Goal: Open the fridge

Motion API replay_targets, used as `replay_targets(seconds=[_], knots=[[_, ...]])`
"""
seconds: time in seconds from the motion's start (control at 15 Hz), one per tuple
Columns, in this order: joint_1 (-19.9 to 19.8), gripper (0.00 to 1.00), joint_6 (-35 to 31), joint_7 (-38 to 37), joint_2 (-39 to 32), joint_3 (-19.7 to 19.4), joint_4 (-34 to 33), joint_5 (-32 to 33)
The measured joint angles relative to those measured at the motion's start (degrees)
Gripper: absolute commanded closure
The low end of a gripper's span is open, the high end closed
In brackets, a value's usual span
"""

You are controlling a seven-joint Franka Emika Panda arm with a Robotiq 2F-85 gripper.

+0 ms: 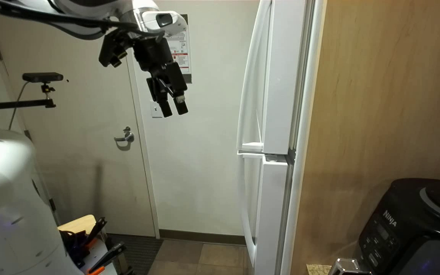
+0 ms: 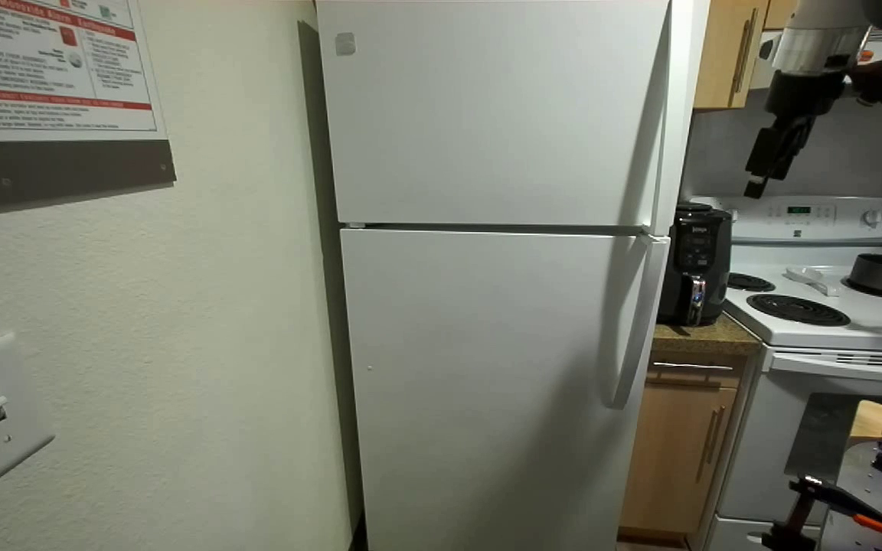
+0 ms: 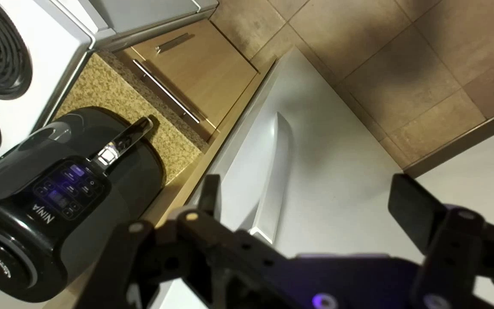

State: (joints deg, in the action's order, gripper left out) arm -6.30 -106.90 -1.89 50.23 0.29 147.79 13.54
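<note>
The white fridge [image 2: 479, 367] faces an exterior view with both doors shut, a short upper door [image 2: 487, 115] over a longer lower one. A curved white handle [image 2: 642, 321] runs down the right side of the lower door. Seen edge-on elsewhere, the fridge's lower door [image 1: 275, 214] sits flush below the upper. My gripper [image 1: 175, 112] hangs in the air, apart from the fridge and higher than the lower handle. In the wrist view its fingers are spread wide with nothing between them; the lower handle [image 3: 272, 192] shows beyond, nearer the left finger [image 3: 209, 193].
Beside the fridge, a black Ninja appliance [image 3: 84, 171] stands on a granite counter, followed by a white stove [image 2: 808, 321]. A wall with a framed notice [image 2: 58, 84] adjoins the fridge's far side. A tool cart [image 1: 86, 225] and bracketed camera [image 1: 42, 77] stand near the arm's base.
</note>
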Motion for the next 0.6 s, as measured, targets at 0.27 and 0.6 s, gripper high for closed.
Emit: replay_targets(seconds=[0.27, 0.6], knots=[[-0.06, 0.0, -0.07, 0.0, 1.69, -1.84, 4.28, 1.0], [-0.31, 0.0, -0.4, 0.01, 4.0, -4.61, 9.7, 4.45]])
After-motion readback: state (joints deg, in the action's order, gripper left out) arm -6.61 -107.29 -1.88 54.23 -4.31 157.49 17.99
